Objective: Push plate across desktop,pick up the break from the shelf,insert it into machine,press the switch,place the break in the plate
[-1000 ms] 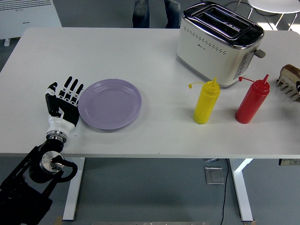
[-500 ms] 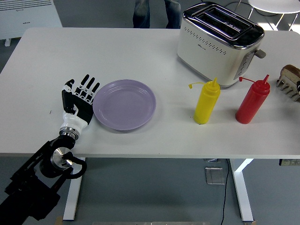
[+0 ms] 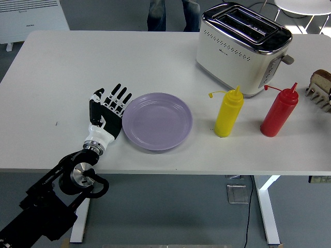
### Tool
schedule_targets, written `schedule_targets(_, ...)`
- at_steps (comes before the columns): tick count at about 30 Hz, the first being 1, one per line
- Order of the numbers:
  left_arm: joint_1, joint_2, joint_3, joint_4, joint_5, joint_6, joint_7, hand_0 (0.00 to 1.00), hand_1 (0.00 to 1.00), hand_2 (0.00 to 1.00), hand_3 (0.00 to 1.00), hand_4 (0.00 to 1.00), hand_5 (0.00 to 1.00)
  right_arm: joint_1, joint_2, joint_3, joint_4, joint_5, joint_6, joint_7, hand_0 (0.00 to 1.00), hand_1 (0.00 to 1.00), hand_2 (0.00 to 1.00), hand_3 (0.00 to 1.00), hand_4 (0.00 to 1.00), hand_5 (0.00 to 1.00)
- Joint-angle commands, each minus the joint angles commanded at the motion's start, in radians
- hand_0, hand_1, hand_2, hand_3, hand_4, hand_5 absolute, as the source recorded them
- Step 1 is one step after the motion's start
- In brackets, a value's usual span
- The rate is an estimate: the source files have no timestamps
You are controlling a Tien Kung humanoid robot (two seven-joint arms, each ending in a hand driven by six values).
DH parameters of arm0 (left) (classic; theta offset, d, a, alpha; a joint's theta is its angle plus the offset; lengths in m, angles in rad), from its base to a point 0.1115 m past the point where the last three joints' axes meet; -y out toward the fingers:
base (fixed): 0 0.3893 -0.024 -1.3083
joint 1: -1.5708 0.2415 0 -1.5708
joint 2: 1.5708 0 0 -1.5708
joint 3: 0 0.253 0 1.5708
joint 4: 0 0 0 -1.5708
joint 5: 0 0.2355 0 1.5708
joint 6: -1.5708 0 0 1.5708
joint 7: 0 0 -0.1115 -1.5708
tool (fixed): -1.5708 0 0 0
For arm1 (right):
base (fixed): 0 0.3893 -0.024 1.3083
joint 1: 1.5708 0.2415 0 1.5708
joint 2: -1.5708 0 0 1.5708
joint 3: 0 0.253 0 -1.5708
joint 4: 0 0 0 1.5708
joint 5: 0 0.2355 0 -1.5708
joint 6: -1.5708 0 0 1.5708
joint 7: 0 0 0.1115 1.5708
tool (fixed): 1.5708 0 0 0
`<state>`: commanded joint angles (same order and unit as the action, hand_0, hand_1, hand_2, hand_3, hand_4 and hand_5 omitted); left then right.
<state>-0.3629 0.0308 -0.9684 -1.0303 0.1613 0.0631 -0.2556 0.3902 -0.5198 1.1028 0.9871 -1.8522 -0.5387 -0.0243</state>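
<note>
A lilac plate [image 3: 157, 121] lies flat on the white table [image 3: 129, 57], left of centre. My left hand [image 3: 109, 110] rests flat against the plate's left rim, fingers spread and straight, holding nothing. A cream and chrome toaster [image 3: 242, 47] with two empty slots stands at the back right, its lever [image 3: 287, 59] on the right end. At the far right edge a small rack with a slice of bread [image 3: 320, 88] is partly cut off. The right arm does not show.
A yellow squeeze bottle [image 3: 228, 112] and a red squeeze bottle [image 3: 279, 110] stand in front of the toaster, right of the plate. A person's legs [image 3: 170, 14] show beyond the table's far edge. A white unit [image 3: 31, 18] sits at the top left.
My left hand has slid to the right along the table, pushing the plate with it toward the yellow bottle. Nothing else has moved.
</note>
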Motion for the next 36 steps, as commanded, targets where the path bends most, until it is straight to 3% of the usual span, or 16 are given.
schedule_targets(3, -0.008, -0.004, 0.014, 0.000, -0.003, -0.001, 0.000, 0.884, 0.886, 0.883, 0.785, 0.534, 0.998, 0.000, -0.001, -0.002, 0.001, 0.009, -0.021, 0.006, 0.513, 0.555, 0.563, 0.611, 0.449, 0.068)
schedule_targets(4, -0.012, -0.006, 0.020, 0.000, -0.004, -0.001, -0.001, 0.883, 0.886, 0.882, 0.782, 0.536, 0.998, 0.001, -0.001, -0.003, 0.002, 0.016, -0.031, 0.011, 0.437, 0.489, 0.518, 0.547, 0.362, 0.048)
schedule_targets(15, -0.032, -0.014, 0.049, 0.015, -0.014, -0.002, -0.004, 0.883, 0.885, 0.882, 0.783, 0.536, 0.998, 0.001, -0.010, 0.006, 0.041, 0.053, -0.107, 0.049, 0.429, 0.460, 0.485, 0.529, 0.319, 0.041)
schedule_targets(16, -0.033, -0.014, 0.050, 0.016, -0.015, -0.002, -0.004, 0.883, 0.885, 0.881, 0.782, 0.536, 0.998, 0.000, -0.010, 0.008, 0.047, 0.056, -0.107, 0.051, 0.421, 0.443, 0.469, 0.521, 0.284, 0.030)
schedule_targets(27, -0.042, -0.021, 0.055, 0.018, -0.020, -0.006, -0.006, 0.883, 0.883, 0.880, 0.780, 0.536, 0.998, -0.003, -0.024, 0.065, 0.170, 0.131, -0.107, 0.075, 0.415, 0.427, 0.456, 0.512, 0.274, 0.015)
schedule_targets(30, -0.023, -0.024, 0.015, -0.017, 0.007, 0.007, -0.006, 0.882, 0.884, 0.880, 0.779, 0.537, 0.998, 0.000, -0.028, 0.087, 0.218, 0.140, -0.107, 0.077, 0.406, 0.417, 0.447, 0.507, 0.269, 0.012)
schedule_targets(36, 0.064, -0.014, -0.147, -0.174, 0.086, 0.030, -0.009, 0.874, 0.882, 0.879, 0.779, 0.536, 0.998, 0.019, -0.044, 0.115, 0.333, 0.163, -0.107, 0.072, 0.408, 0.415, 0.444, 0.506, 0.252, 0.012)
